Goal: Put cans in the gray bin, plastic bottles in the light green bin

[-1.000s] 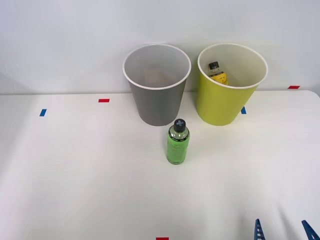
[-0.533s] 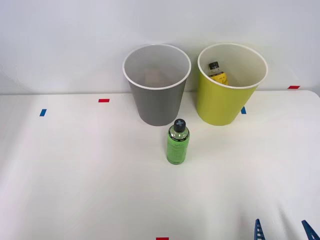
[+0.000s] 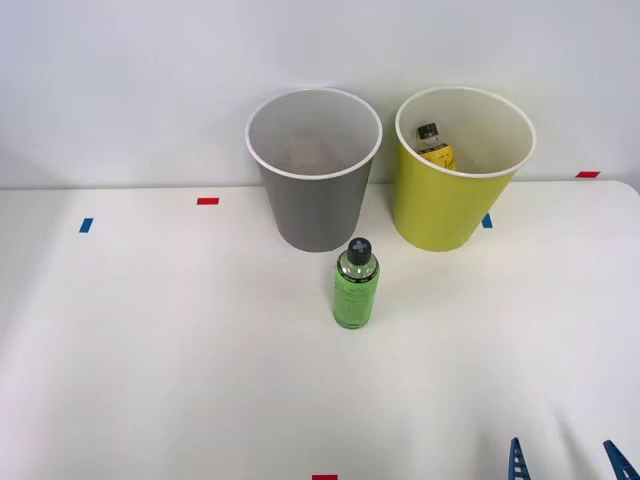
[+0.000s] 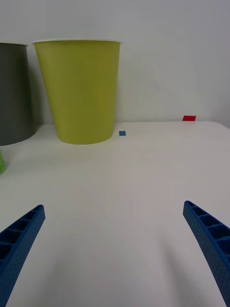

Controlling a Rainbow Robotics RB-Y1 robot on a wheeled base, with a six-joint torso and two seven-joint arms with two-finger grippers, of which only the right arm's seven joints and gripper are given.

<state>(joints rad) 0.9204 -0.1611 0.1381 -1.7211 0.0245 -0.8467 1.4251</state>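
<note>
A bright green plastic bottle with a black cap stands upright on the white table, just in front of the gray bin. A sliver of that bottle shows at the edge of the right wrist view. The light green bin stands to the right of the gray one and holds a yellow-labelled bottle leaning against its inner wall. The wrist view also shows the light green bin and the gray bin. My right gripper is at the table's near right edge, open and empty, far from the green bottle; its fingers stand wide apart.
The white table carries small tape marks: red ones at the back left, back right and front edge, blue ones at the left and beside the light green bin. A white wall stands behind the bins.
</note>
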